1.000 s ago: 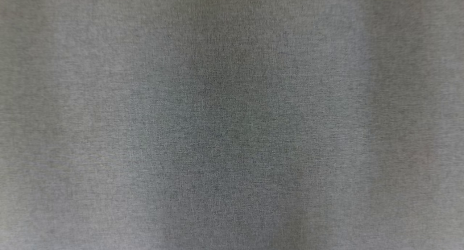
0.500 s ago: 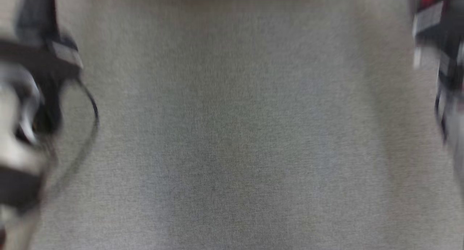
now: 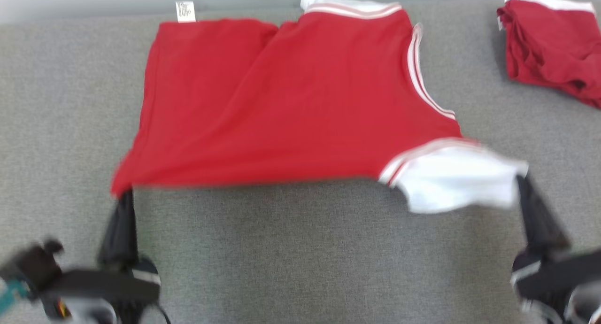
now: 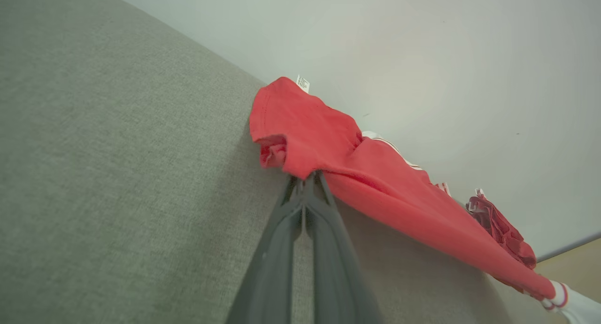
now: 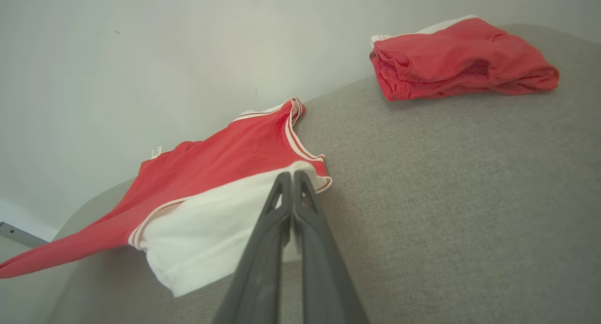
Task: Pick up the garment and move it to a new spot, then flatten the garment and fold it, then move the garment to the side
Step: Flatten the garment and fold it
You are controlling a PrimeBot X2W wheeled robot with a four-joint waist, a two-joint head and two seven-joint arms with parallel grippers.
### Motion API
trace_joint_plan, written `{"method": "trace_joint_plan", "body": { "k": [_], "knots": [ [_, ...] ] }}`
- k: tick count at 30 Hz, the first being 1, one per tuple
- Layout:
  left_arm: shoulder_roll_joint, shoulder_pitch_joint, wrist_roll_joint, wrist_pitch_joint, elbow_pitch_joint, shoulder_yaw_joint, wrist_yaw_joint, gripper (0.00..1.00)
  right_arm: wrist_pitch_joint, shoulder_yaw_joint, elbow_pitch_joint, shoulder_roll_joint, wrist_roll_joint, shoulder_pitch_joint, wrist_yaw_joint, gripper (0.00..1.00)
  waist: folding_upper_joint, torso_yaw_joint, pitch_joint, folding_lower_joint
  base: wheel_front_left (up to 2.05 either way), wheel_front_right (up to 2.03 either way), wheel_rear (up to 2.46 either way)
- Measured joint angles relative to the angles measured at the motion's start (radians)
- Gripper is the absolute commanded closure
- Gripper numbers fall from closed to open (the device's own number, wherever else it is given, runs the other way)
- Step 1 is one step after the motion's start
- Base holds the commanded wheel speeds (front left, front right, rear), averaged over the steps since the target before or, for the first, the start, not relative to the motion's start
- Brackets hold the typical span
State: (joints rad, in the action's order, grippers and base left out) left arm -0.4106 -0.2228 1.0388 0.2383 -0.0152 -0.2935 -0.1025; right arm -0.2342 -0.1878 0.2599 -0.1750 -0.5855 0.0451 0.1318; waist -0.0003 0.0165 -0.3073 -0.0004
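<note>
The head camera has swung up off bare counter (image 3: 300,258) onto the garment (image 3: 291,103), and flattening looks under way. The left gripper (image 3: 123,197) pinches its red near corner and the right gripper (image 3: 522,181) its white sleeve. It's spread mid-counter, red with white trim, near edge stretched taut.

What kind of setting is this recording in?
Probably an indoor garment-folding station: a grey fabric-covered surface against a plain pale wall, a red-and-white shirt spread out, another red garment folded aside.
</note>
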Motion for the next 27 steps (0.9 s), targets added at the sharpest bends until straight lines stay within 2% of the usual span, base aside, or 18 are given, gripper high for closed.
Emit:
{"method": "trace_joint_plan", "body": {
  "k": [3,10,16,20,27],
  "knots": [
    [0.035,0.086,0.006,0.011,0.016,0.012,-0.003,1.00,-0.021,-0.012,0.040,0.058,0.006,-0.102,0.000,1.00,0.0000,-0.002,0.022,0.0002,0.00,0.00,0.00],
    [0.082,0.244,-0.008,0.021,0.068,0.045,0.012,1.00,-0.066,-0.003,0.073,0.108,0.025,-0.275,0.000,1.00,0.0001,0.005,0.073,0.0002,0.00,0.00,0.00],
    [0.116,0.310,-0.034,0.023,0.105,0.077,0.033,1.00,-0.113,0.026,0.064,0.114,0.030,-0.387,0.000,1.00,0.0002,0.026,0.097,0.0003,0.00,0.00,0.00],
    [0.126,0.344,-0.044,0.023,0.127,0.092,0.041,1.00,-0.170,0.050,0.049,0.119,-0.005,-0.463,0.000,1.00,0.0002,0.032,0.111,0.0003,0.00,0.00,0.00],
    [0.141,0.365,-0.053,0.024,0.133,0.082,0.050,1.00,-0.142,0.010,0.054,0.122,-0.056,-0.432,0.000,1.00,0.0003,0.033,0.114,0.0004,0.00,0.00,0.00]
  ]
}}
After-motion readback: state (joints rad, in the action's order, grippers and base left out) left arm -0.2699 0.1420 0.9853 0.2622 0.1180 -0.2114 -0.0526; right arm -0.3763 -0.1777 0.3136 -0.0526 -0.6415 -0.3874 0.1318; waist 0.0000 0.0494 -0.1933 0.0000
